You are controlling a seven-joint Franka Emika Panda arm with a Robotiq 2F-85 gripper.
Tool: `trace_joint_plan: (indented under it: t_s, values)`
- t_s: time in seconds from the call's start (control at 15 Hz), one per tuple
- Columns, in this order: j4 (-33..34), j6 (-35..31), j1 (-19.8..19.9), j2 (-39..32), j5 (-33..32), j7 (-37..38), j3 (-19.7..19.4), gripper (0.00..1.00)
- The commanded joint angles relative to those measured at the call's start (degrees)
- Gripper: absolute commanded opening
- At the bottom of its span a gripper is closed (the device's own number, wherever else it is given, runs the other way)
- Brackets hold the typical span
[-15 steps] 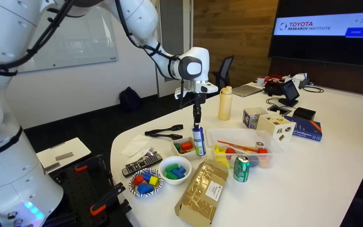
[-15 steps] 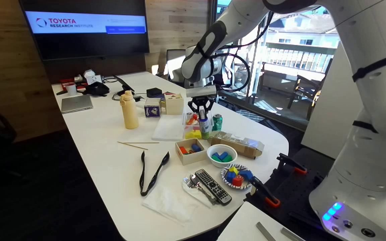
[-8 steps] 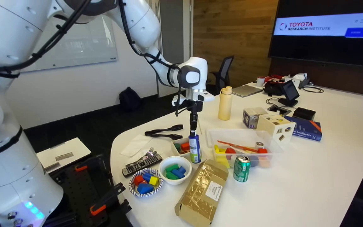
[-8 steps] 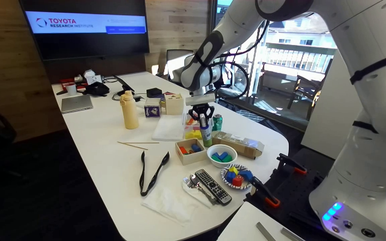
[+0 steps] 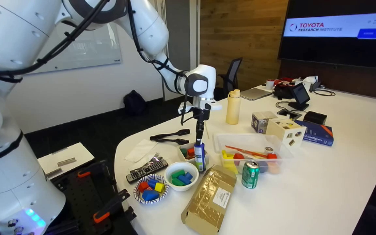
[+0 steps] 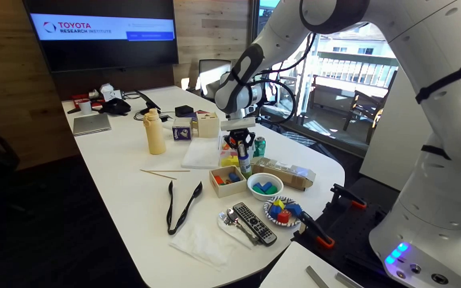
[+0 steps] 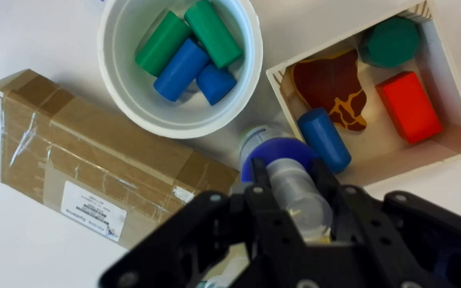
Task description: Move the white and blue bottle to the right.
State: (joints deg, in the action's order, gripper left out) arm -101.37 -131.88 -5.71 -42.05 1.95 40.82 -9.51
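The black two-fingered tool pinches the clear plastic cap of the slim white and blue plastic bottle, its jaws only as far apart as that cap, one finger on either side. In both exterior views the bottle is directly below the tool, roughly upright with a slight lean, its green lower end pointing down. Whether that end touches the white counter cannot be told.

In the wrist view, the round white bowl is ahead of the tool and to its left, with green and blue rounded blocks inside. The pale wooden box is ahead and to the tool's right, just beside the bottle; it holds a red rectangular block, a dark green many-sided block, a blue cylindrical block and a flat brown patterned piece. The long brown cardboard box is to the tool's left.

In an exterior view, the clear plastic bin is right of the tool, the green metal can is lower right, and the tall cream-yellow bottle stands right and farther back.
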Motion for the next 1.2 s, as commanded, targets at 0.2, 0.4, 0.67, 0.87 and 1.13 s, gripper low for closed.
trace_joint_plan:
  t_s: [0.2, 0.4, 0.67, 0.87, 1.13]
  values:
    - [5.8, 0.9, 3.5, -3.0, 4.0, -0.2, 1.0, 0.08]
    - [8.0, 1.0, 5.2, -4.5, 6.8, -1.6, 2.6, 0.08]
    - [10.6, 1.0, 6.6, -6.0, 9.5, -3.0, 4.4, 0.08]
    - [11.7, 1.2, 6.6, -6.5, 10.1, -2.5, 4.4, 0.08]
    - [11.6, 2.1, 5.9, -6.3, 9.2, -1.3, 3.3, 0.08]
